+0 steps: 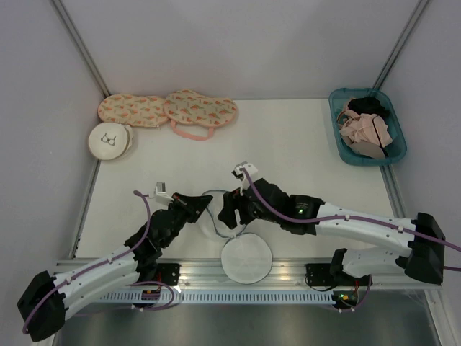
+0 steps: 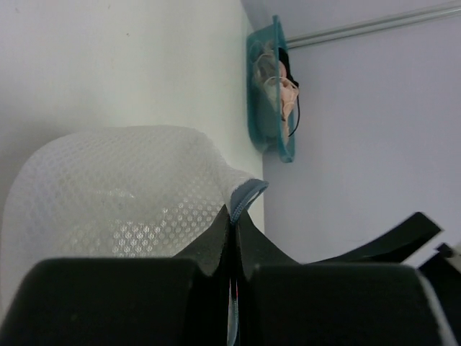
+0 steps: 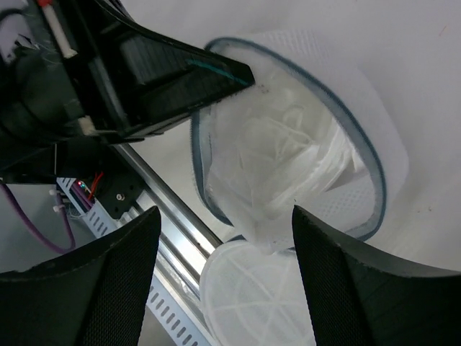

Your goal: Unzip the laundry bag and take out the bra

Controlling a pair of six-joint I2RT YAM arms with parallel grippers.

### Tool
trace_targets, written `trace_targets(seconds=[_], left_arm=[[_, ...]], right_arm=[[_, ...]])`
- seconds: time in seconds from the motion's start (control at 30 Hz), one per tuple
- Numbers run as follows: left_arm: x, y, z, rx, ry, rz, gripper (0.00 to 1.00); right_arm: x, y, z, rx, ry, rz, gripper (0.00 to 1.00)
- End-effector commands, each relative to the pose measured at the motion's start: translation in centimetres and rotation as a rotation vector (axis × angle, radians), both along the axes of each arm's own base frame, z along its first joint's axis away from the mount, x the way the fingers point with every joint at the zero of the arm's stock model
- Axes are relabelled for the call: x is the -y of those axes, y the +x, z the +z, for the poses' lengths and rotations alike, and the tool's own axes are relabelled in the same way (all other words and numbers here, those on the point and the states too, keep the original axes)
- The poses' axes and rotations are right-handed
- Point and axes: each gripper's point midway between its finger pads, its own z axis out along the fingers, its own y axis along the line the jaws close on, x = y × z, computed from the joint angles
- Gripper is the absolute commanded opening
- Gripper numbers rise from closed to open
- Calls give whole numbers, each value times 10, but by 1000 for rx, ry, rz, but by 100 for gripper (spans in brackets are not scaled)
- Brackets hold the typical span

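Laundry bag (image 3: 346,72) lies at the near middle of the table (image 1: 288,137), already unzipped. Its blue-grey zipper rim (image 3: 364,140) gapes around a mouth of white mesh. Bra (image 3: 281,158) shows inside as crumpled white fabric. Left gripper (image 3: 238,72) is clamped tight on the rim, propping the mouth up. Right gripper (image 3: 225,213) hovers above the opening, jaws wide, holding nothing. Best to drop straight into the mouth and pinch bra fabric only — not mesh — while the left holds firm.
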Motion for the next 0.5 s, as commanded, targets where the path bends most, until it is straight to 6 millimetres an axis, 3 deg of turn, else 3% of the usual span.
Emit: trace_targets(seconds=[0.0,0.13,0.33,0.47], left_arm=[[-8,-4,15,-13,-22,17,2],[-11,-15,14,-58,13,-15,2],[-3,-31,-23,-187,79,-99,2],[-2,-38,-35,-224,97,-129,2]], right_arm=[[-23,7,-4,15,23,-69,78],[-36,11,-26,23,-54,-89,76],[-46,28,-54,43,-124,-147,74],[-45,41,-69,76,-167,-208,73]])
